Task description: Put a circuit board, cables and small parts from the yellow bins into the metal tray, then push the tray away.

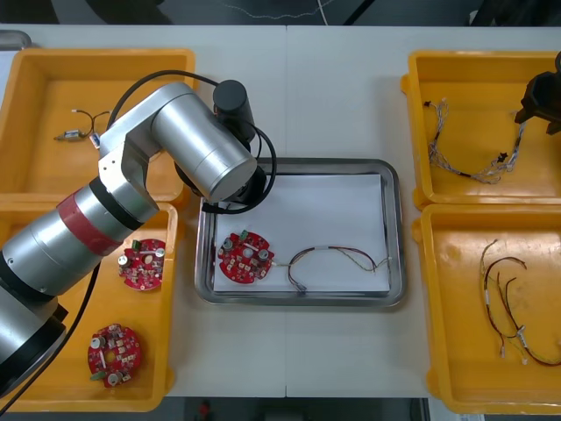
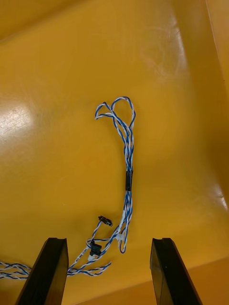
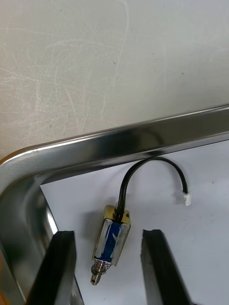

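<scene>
The metal tray (image 1: 298, 163), white inside, holds a round red circuit board (image 1: 244, 258) and a red and yellow cable (image 1: 337, 259). My left arm (image 1: 188, 145) reaches over the tray's far left corner. In the left wrist view, my left gripper (image 3: 107, 233) is open around a small metal part (image 3: 112, 240) with a black lead. The part lies on the white floor by the tray rim (image 3: 119, 143), clear of both fingers. My right gripper (image 2: 109, 240) hangs open above a twisted blue and white cable (image 2: 128, 157) in the far right yellow bin (image 1: 421, 114).
Two more circuit boards (image 1: 143, 263) (image 1: 113, 354) lie in the near left bin (image 1: 53, 219). Another small metal part (image 1: 70, 135) sits in the far left bin (image 1: 35, 79). The near right bin (image 1: 438, 289) holds black cables (image 1: 508, 307).
</scene>
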`<move>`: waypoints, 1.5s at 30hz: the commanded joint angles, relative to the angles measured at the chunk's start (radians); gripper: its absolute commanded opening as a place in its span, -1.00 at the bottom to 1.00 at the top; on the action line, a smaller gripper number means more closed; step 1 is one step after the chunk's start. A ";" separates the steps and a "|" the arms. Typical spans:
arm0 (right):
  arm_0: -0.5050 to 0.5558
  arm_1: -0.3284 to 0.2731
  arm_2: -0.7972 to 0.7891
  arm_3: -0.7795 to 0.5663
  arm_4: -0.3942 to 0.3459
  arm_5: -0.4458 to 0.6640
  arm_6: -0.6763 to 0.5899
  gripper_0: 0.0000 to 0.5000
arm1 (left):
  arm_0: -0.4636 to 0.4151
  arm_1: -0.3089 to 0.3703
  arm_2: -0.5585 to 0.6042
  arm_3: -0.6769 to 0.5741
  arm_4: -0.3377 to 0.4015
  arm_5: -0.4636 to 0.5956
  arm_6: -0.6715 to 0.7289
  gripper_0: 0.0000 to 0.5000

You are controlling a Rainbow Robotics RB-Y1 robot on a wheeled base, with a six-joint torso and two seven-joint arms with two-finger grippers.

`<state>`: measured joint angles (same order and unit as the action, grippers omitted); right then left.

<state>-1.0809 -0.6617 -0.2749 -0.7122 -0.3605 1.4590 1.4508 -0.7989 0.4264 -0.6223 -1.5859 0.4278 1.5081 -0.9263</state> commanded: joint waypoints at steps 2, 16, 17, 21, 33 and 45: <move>-0.011 0.021 0.002 -0.010 0.026 -0.040 -0.043 1.00 | 0.003 -0.021 -0.011 -0.009 -0.003 -0.026 0.135 1.00; 0.055 0.030 0.002 -0.010 0.051 -0.152 -0.063 1.00 | 0.001 -0.001 0.030 -0.088 -0.003 0.018 0.158 1.00; 0.059 0.033 -0.001 -0.003 0.051 -0.163 -0.066 1.00 | 0.003 0.002 0.044 -0.108 -0.001 0.032 0.159 1.00; 0.059 0.036 -0.026 0.066 0.043 -0.239 -0.059 1.00 | 0.001 0.015 0.104 -0.175 0.011 0.104 0.162 1.00; 0.061 0.053 -0.029 0.123 0.038 -0.281 -0.075 1.00 | 0.001 0.141 0.322 -0.315 0.132 0.297 0.142 1.00; 0.082 0.057 -0.029 0.155 0.035 -0.290 -0.078 1.00 | 0.001 0.278 0.520 -0.212 0.221 0.320 -0.025 1.00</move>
<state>-1.0170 -0.6126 -0.2758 -0.5538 -0.3208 1.1812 1.4200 -0.7989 0.6548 -0.1829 -1.8285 0.6358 1.8222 -0.8510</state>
